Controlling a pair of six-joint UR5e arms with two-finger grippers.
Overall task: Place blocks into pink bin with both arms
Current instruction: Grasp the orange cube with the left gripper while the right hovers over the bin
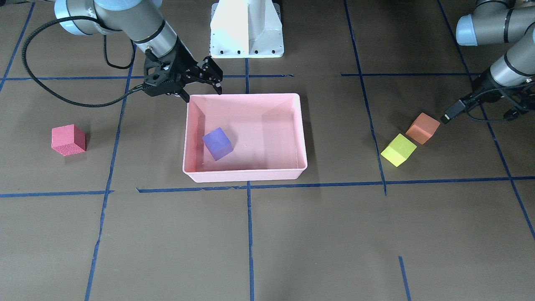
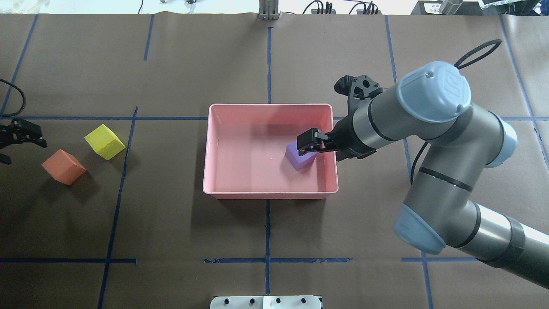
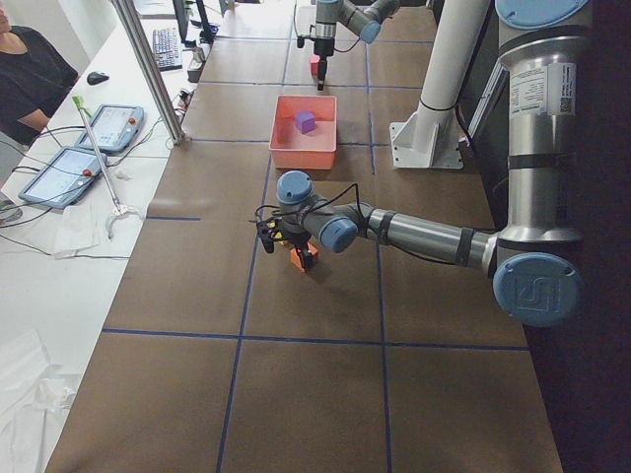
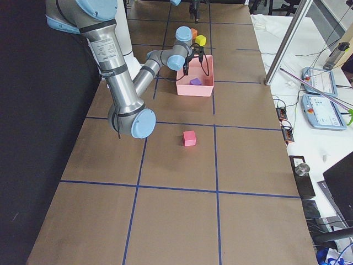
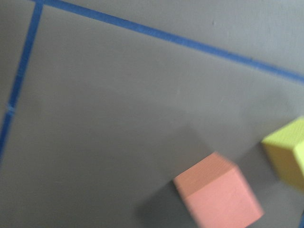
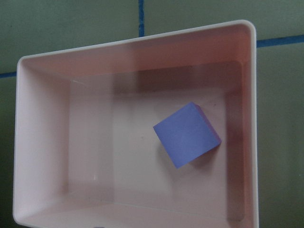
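The pink bin (image 1: 246, 175) sits mid-table with the purple block (image 1: 217, 143) lying inside it, apart from the walls. My right gripper (image 1: 202, 94) is open and empty, hovering over the bin's robot-side corner, above the purple block (image 6: 186, 135). The red-pink block (image 1: 68, 140) lies on the table on my right side, away from the bin. The orange block (image 1: 422, 128) and the yellow-green block (image 1: 398, 150) lie close together on my left side. My left gripper (image 2: 19, 150) is open and empty, just beside the orange block (image 2: 63, 167).
The white pedestal base (image 1: 246, 29) stands behind the bin. Blue tape lines (image 1: 250, 234) cross the brown table cover. A black cable (image 1: 50, 83) loops from the right arm over the table.
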